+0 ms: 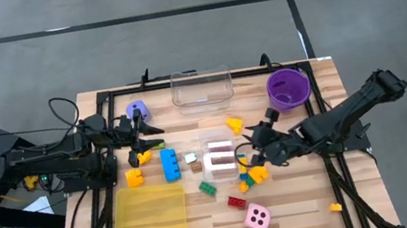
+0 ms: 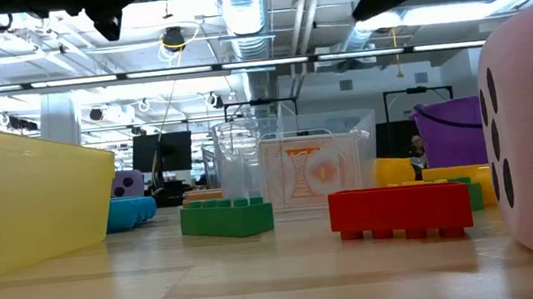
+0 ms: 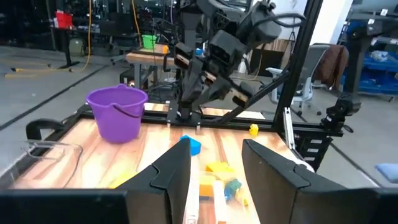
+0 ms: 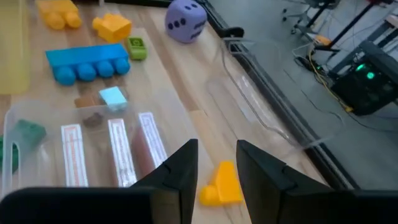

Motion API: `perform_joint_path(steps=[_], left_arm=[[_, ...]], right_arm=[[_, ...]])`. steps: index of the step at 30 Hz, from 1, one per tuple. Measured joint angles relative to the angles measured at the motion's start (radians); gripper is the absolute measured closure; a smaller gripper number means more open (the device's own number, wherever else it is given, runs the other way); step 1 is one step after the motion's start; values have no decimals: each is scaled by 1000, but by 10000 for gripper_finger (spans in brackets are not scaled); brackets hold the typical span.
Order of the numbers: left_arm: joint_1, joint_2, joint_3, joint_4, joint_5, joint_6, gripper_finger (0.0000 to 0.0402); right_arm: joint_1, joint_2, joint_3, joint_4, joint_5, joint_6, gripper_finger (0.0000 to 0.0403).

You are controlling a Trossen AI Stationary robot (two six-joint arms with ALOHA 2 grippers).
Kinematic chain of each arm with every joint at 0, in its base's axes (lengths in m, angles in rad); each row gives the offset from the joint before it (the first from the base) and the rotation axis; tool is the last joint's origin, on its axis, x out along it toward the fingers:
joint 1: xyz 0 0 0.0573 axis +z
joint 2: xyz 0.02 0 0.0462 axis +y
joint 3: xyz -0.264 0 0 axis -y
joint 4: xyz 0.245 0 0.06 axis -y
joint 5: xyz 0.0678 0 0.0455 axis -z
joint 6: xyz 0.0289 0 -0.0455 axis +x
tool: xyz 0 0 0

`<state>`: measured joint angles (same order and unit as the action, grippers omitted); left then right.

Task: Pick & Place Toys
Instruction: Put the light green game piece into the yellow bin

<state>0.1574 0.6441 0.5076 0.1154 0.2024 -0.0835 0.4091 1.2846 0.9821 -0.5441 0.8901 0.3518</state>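
A: A wooden table (image 1: pixel 297 197) under workshop lights, with a grey floor all round and desks and monitors beyond it. Where do the grippers stand?

B: The right gripper (image 1: pixel 251 149) hangs over the middle of the table, jaws narrow with a slim gap and nothing between them. Just past its fingertips lies a yellow brick (image 4: pixel 219 184), beside the small clear box (image 1: pixel 220 157) that holds the playing cards (image 4: pixel 118 155).

A: And the left one?

B: The left gripper (image 1: pixel 144 133) sits near the table's left edge, jaws partly apart and empty. The purple die (image 1: pixel 137 110), an orange piece (image 1: pixel 143 156) and the blue brick (image 1: pixel 171 164) lie close to it.

A: The rest of the toys?

B: Scattered: a green brick (image 1: pixel 208 186), a red brick (image 1: pixel 237 202) and a pink die (image 1: pixel 257 217) toward the near edge, a yellow and blue cluster (image 1: pixel 252 176) under the right arm. The yellow tray (image 1: pixel 151 213), the large clear box (image 1: pixel 201 87) and the purple bowl (image 1: pixel 288 87) look empty.

A: So which step?

B: I judge it an approach, nothing grasped yet. The right arm would need wider jaws, then a descent onto the yellow brick without catching the box wall.
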Motion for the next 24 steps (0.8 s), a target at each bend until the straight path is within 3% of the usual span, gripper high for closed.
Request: perform_joint_path(steps=[4, 12, 15, 20, 24], left_arm=[[0, 0, 0, 7, -6, 37, 261], [0, 2, 0, 9, -38, 105, 261], [0, 19, 0, 6, -56, 142, 261], [0, 79, 0, 11, -156, 199, 258], [0, 130, 0, 11, -270, 220, 239]], right_arm=[[20, -49, -9, -21, 40, 13, 300], [29, -161, -172, 163, 17, -57, 300], [21, -238, -242, 307, -36, -127, 300], [13, -369, -373, 635, -215, -285, 300], [-8, -446, -451, 726, -272, -307, 300]])
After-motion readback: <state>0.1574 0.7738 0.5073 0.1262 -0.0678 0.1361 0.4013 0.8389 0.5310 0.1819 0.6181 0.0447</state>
